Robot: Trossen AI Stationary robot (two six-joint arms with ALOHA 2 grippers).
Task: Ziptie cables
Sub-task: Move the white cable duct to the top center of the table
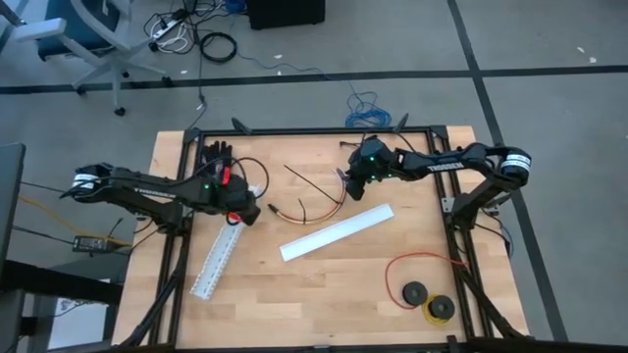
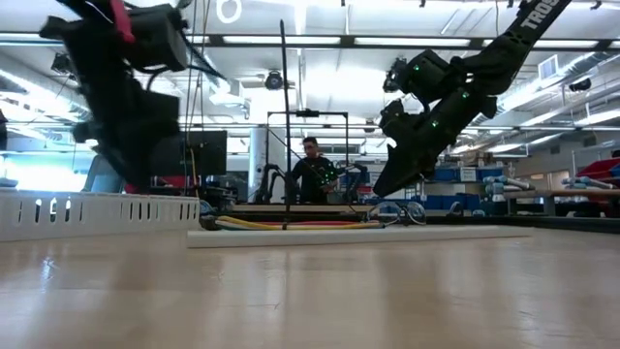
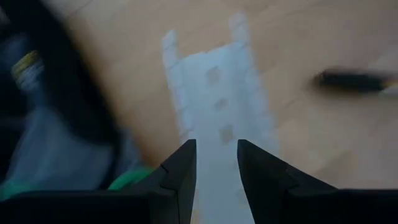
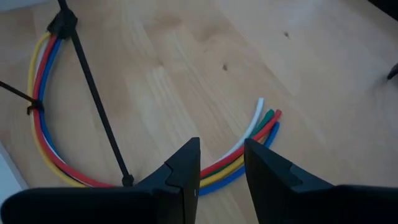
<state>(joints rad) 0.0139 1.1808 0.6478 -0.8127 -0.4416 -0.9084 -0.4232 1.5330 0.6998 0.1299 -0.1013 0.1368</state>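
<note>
Both claws hover over the surface (image 1: 324, 284).
Right claw (image 4: 222, 163), slightly parted and empty, hangs above the cables (image 4: 53, 163); left claw (image 3: 216, 163), likewise, above a white channel (image 3: 214, 87).

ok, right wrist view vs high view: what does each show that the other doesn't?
Right wrist only: the cables' separate colours, their loose ends fanned out, and black zip ties already cinched around the bundle, tails sticking out.

High view only: the left claw over the slotted channel, the plain white channel, and the red wire loop with black spools.

Both: the cables curving on the wooden table, the right claw open above them.
</note>
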